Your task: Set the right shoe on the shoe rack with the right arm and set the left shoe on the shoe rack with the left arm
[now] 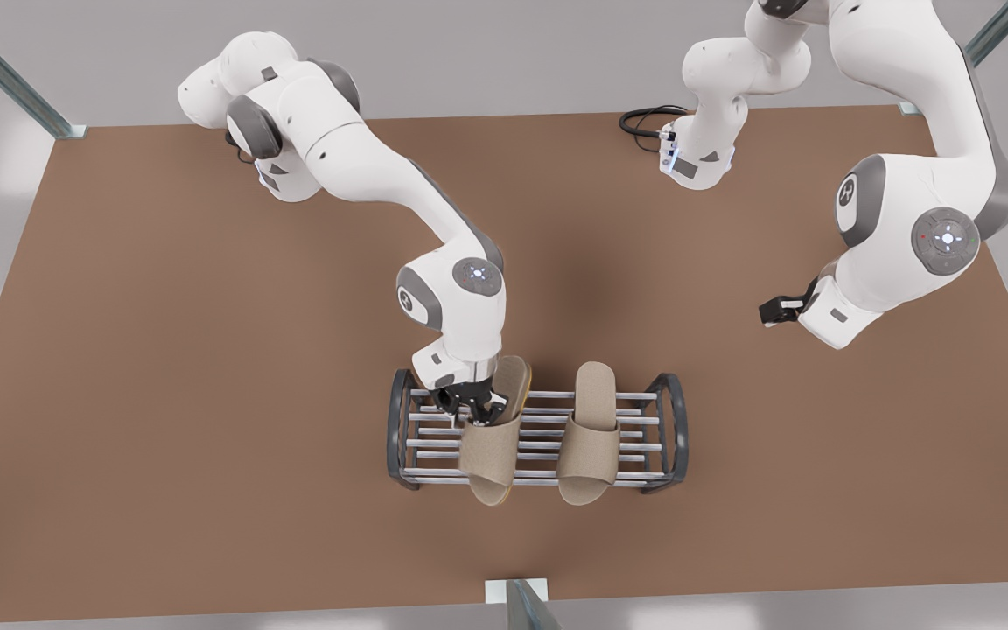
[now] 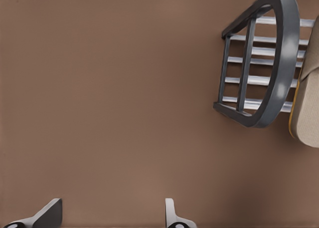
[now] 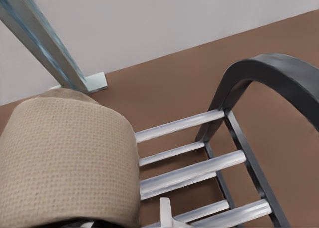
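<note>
The right gripper (image 1: 475, 409) is open at the upper edge of the right shoe's (image 1: 491, 459) wide strap, at the top of the shoe rack (image 1: 539, 477). One of its fingers (image 3: 165, 210) shows in the right wrist view just beside the woven strap (image 3: 65, 158), with the rack's silver bars (image 3: 184, 173) running under and past it to the dark arched end frame. The right shoe rests across the bars, slightly tilted so that its yellowish sole edge shows along one side, its toe end reaching past the rack's front bar. Just beside it, on the side away from the gripper's arm, the left shoe (image 1: 587, 433) lies flat across the bars, parallel to the right shoe and not touching it.

Well apart from the rack, the left gripper (image 1: 775, 312) hangs above the brown table (image 1: 163, 394), clear of everything. Its fingers (image 2: 50, 213) are spread wide with only bare tabletop between them. From that gripper (image 2: 113, 203) the rack's near end frame (image 2: 279, 63) stands off to one side, with the edge of the left shoe (image 2: 306, 113) just behind it.
</note>
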`<action>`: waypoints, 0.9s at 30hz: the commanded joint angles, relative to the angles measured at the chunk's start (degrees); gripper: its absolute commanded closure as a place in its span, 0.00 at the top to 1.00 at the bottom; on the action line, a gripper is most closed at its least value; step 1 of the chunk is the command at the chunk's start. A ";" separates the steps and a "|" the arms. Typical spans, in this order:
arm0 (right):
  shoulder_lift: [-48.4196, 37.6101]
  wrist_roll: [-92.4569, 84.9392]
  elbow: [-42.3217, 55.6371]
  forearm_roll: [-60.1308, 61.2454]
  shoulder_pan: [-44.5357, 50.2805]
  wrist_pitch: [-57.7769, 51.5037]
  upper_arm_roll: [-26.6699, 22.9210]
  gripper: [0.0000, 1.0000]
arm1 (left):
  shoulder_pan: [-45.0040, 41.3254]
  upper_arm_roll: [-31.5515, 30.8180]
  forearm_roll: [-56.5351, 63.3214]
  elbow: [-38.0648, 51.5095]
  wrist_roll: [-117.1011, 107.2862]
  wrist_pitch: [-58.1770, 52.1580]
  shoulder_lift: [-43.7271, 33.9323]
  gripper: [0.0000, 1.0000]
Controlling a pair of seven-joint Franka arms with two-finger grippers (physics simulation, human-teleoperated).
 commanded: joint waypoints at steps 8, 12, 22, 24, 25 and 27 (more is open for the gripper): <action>-1.27 5.41 -1.01 -0.02 0.05 0.53 0.06 1.00 | -0.16 -0.10 0.86 0.03 3.52 -0.08 0.04 1.00; -5.84 5.50 -6.11 -0.02 0.67 0.44 0.68 1.00 | -0.07 -0.10 1.04 0.03 3.61 -0.08 -0.05 1.00; -15.40 4.90 -6.72 2.27 4.01 -9.29 4.81 1.00 | -0.07 -0.11 1.04 0.03 3.52 -0.17 -0.05 1.00; -19.81 3.31 -7.16 2.36 3.48 -15.02 7.01 1.00 | -0.07 -0.11 0.95 0.03 3.60 -0.25 -0.14 1.00; -24.03 -0.30 -9.35 2.45 2.34 -19.69 7.36 1.00 | -0.07 -0.10 1.04 0.03 3.61 -0.17 -0.14 1.00; -34.93 -6.54 -22.45 2.53 -2.23 -18.98 7.80 1.00 | 0.02 -0.10 1.04 0.03 3.61 -0.08 -0.14 1.00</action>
